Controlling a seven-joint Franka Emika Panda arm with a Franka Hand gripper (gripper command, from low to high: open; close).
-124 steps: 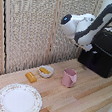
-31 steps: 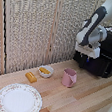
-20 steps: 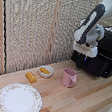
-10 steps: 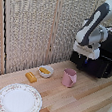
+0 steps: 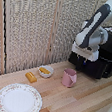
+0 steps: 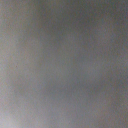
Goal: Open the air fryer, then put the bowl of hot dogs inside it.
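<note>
Looking at the exterior view first: your gripper (image 5: 83, 57) is right up against the drawer front of the fryer (image 5: 103, 57), low on the face toward the exterior view's left. The fingers are closed on the handle. The drawer looks like it's partly out already, so my guess is you're at the pull-the-drawer-open step. The pull has to come straight out of the fryer's front, which faces the exterior view's left and a bit toward the camera. Heads up, the pink mug (image 5: 69, 78) sits just in front of that path. The bowl (image 5: 45, 71) with hot dogs (image 5: 43, 70) is further to the exterior view's left on the table (image 5: 81, 103), well apart from the gripper, with a loose piece (image 5: 31, 77) beside it and a plate (image 5: 18, 99) nearer the camera.

Wrist view: just a grey blur, nothing readable, likely too close to the fryer.
</note>
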